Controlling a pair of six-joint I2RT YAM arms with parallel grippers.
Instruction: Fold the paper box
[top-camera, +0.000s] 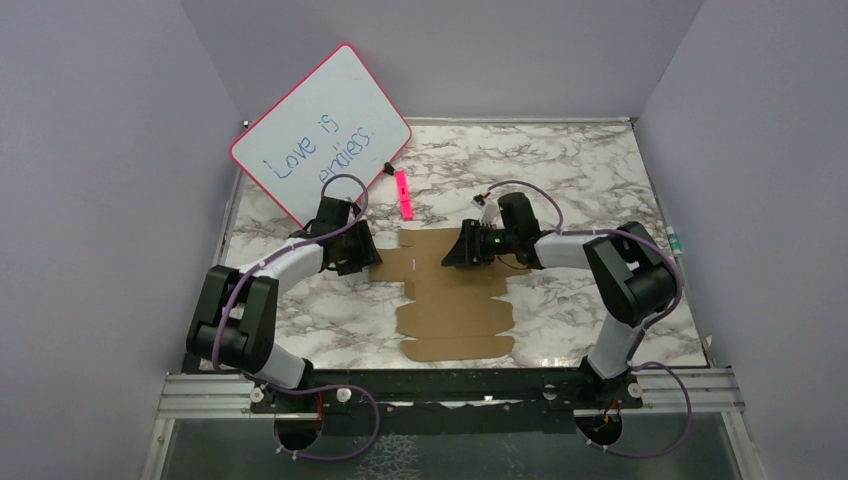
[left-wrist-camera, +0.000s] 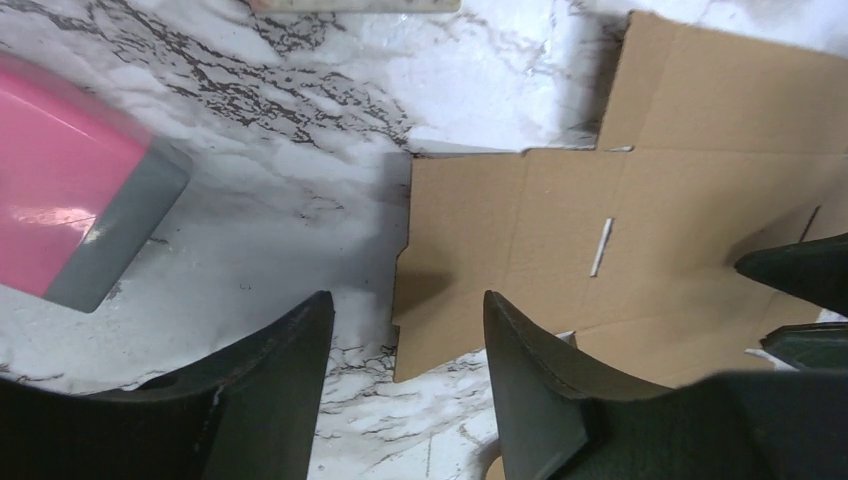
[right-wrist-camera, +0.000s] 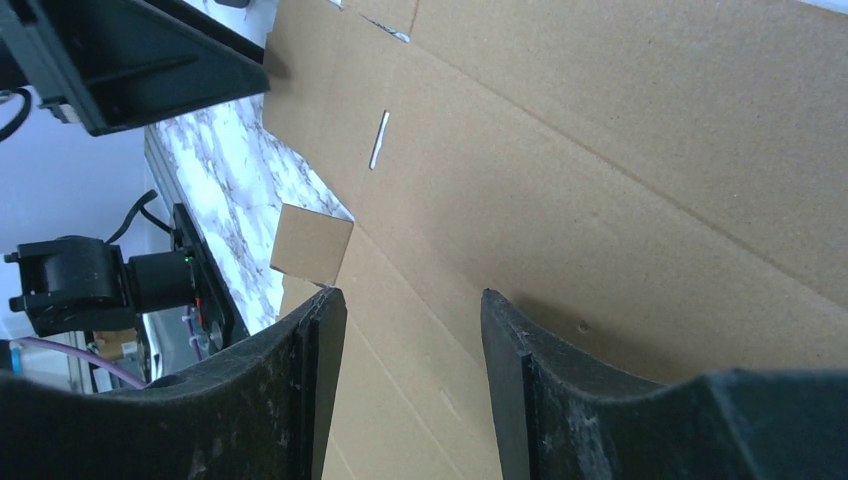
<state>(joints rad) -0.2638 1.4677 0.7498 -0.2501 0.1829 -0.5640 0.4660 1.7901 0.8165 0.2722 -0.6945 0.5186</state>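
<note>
Box (top-camera: 455, 300) lies flat, unfolded. Left gripper (left-wrist-camera: 405, 310) gapes over its edge; right gripper (right-wrist-camera: 412, 300) hangs released above it.

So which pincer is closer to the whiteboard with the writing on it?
Left. The left pincer is just below the lower corner of the whiteboard, at the left flap of the paper box. The right pincer is farther off, over the box's upper middle.

the paper box (top-camera: 455, 300) is matt brown cardboard. the table (top-camera: 600, 180) is smooth, glossy, marble-patterned. the whiteboard (top-camera: 320, 135) looks shiny white, rimmed in pink plastic. the left gripper (left-wrist-camera: 407, 300) is matt black plastic.
</note>
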